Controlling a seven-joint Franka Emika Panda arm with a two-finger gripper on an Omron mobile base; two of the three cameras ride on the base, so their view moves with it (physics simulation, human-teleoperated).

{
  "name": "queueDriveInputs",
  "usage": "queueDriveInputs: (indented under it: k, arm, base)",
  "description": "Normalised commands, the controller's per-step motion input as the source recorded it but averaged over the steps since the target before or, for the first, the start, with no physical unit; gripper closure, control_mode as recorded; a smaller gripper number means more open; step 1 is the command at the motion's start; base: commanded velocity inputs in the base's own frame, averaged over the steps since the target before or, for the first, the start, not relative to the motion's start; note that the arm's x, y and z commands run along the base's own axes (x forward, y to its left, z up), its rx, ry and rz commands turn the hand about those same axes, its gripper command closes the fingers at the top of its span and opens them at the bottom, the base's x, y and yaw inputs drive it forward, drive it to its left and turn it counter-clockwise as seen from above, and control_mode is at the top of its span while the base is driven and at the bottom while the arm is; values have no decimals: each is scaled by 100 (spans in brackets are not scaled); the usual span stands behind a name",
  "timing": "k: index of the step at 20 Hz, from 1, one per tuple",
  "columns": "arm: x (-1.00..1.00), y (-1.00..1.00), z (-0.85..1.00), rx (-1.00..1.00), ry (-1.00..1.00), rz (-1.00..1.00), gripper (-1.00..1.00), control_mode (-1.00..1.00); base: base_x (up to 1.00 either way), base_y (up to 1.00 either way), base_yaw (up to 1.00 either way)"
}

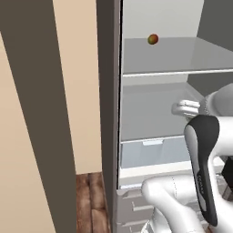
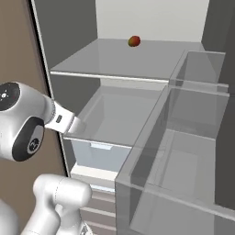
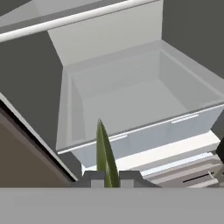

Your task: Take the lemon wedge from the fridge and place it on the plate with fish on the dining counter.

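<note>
The fridge [image 1: 159,113] stands open, with a pale inside of shelves and bins. My gripper [image 3: 109,177] is shut on the lemon wedge [image 3: 106,151], a thin yellowish-green sliver that sticks up between the dark finger tips. The hand hovers in front of the closed lower bin [image 3: 131,100]. From the base, my hand [image 1: 182,108] reaches in at bin height, and from the other side it [image 2: 75,124] is at the bin's left front corner. The plate with fish and the dining counter are out of view.
A round red-orange-and-green fruit [image 1: 153,39] [image 2: 134,41] lies on the upper glass shelf [image 2: 119,64]. Clear door bins [image 2: 183,151] stand close on the right. A dark door edge [image 1: 41,113] and a wood floor [image 1: 91,200] are on the left.
</note>
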Motion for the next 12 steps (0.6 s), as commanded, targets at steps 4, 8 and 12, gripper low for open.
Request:
queueDriveInputs:
  k: [4, 8, 12]
  arm:
    - [0, 0, 0, 0, 0, 0, 100, 100]
    - [0, 0, 0, 0, 0, 0, 100, 100]
    - [0, 0, 0, 0, 0, 0, 100, 100]
  base:
    - [-99, 8, -2]
    - [-100, 8, -7]
    - [-100, 9, -15]
